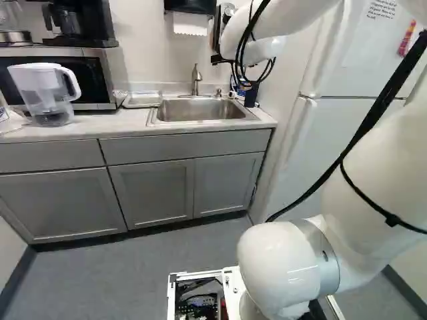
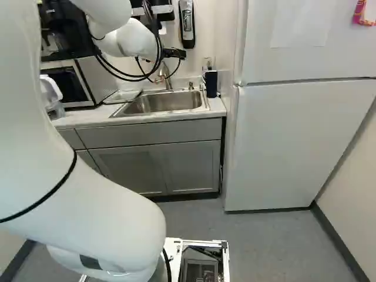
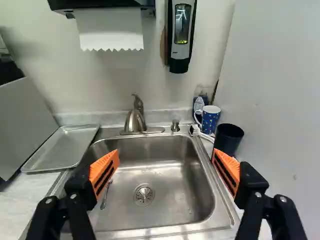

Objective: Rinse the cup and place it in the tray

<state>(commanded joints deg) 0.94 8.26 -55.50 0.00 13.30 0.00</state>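
Gripper [image 3: 167,156] spread wide over sink [image 3: 167,185], nothing held. Blue patterned mug [image 3: 210,121] and dark cup [image 3: 228,140] seen near back corner of counter [image 3: 22,195]; tray [image 3: 62,149] set beside sink's opposite edge. Grasping, rinsing, placing apparently all left.

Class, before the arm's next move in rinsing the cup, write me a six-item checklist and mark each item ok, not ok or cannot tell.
1. Gripper open, nothing between its fingers: ok.
2. Cup already held for rinsing: not ok; the blue patterned mug and the dark cup both stand beside the sink.
3. Which of those two is meant: cannot tell.
4. Sink free of loose things: not ok; a thin metal utensil lies in it.
5. Water running: not ok; no stream shows from the faucet.
6. Tray ready beside the sink: ok; nothing shows on it.
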